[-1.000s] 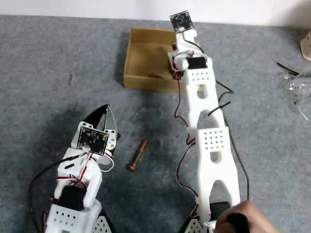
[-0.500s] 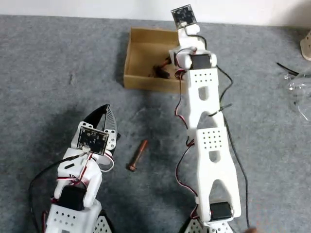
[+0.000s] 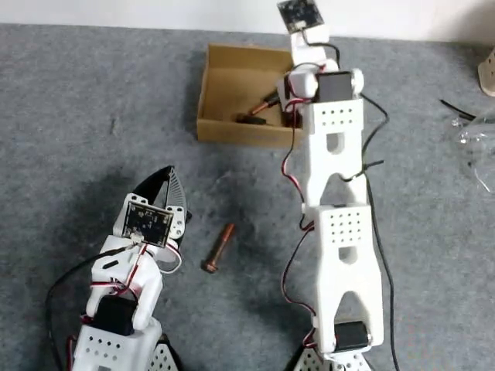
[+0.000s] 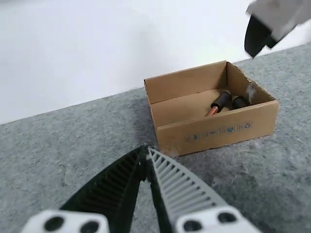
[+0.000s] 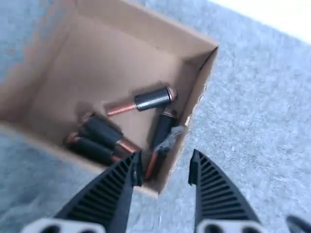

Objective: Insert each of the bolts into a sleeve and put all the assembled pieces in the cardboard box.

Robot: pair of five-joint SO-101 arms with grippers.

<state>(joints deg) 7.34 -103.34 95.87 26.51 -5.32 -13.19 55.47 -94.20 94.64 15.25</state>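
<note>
While right pincer [image 5: 166, 162] retreats (agape), bolt [image 3: 220, 246] unmoved

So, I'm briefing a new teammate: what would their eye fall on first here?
The cardboard box at the far side of the grey mat, with several assembled pieces lying inside. The right gripper hangs above its edge, fingers open. A lone copper bolt lies on the open mat, well short of the box.

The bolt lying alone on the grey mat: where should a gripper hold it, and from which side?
Probably at mid-shank, coming straight down from above. The bolt lies flat and slanted on the mat with open mat around it, so a grip can close across its thin length, away from the wider head.
</note>
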